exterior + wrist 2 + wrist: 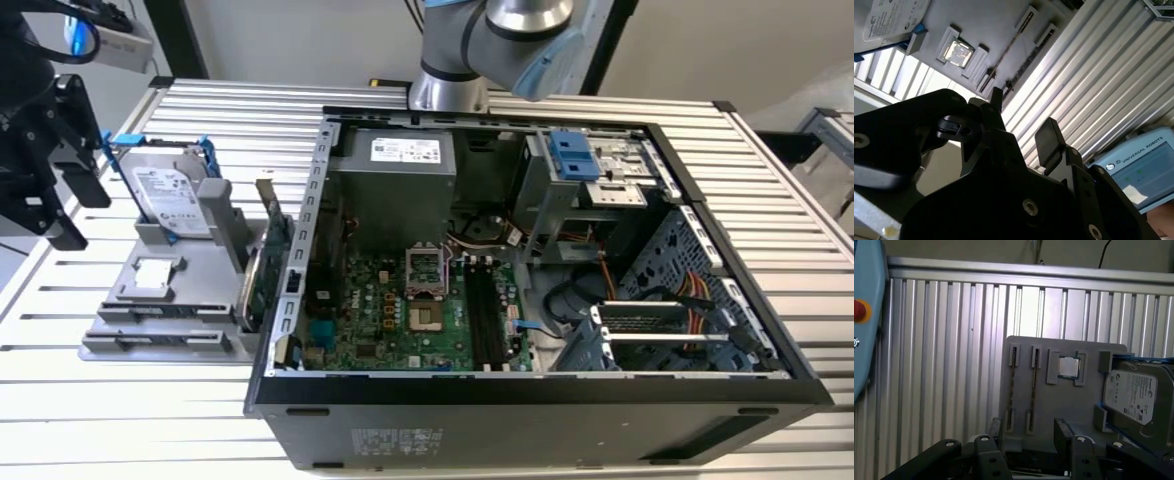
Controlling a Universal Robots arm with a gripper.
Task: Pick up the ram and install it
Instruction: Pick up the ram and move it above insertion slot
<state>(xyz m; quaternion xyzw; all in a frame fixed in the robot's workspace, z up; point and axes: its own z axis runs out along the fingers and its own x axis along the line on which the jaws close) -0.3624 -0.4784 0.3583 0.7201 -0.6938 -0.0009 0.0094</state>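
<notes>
Two ram sticks stand on edge in the slots of a grey holder (1054, 405); one ram stick (1013, 385) and its neighbour (1033, 390) are thin dark strips in the first wrist view. In the second wrist view a ram stick (1009, 50) is a thin dark line. In the exterior view the ram slots (167, 318) lie at the holder's near end. My black gripper (78, 212) hangs above the table at the exterior view's left, beside the holder. The gripper (1029, 427) (1021, 120) is open, with nothing between its fingers, and apart from the ram.
An open computer case (534, 385) takes up the table's middle, with the motherboard's black memory slots (481, 320) inside. The holder also carries a hard drive (167, 200) in a blue frame, a processor chip (156, 272) and a green expansion card (274, 270). A control pendant (1144, 170) lies nearby.
</notes>
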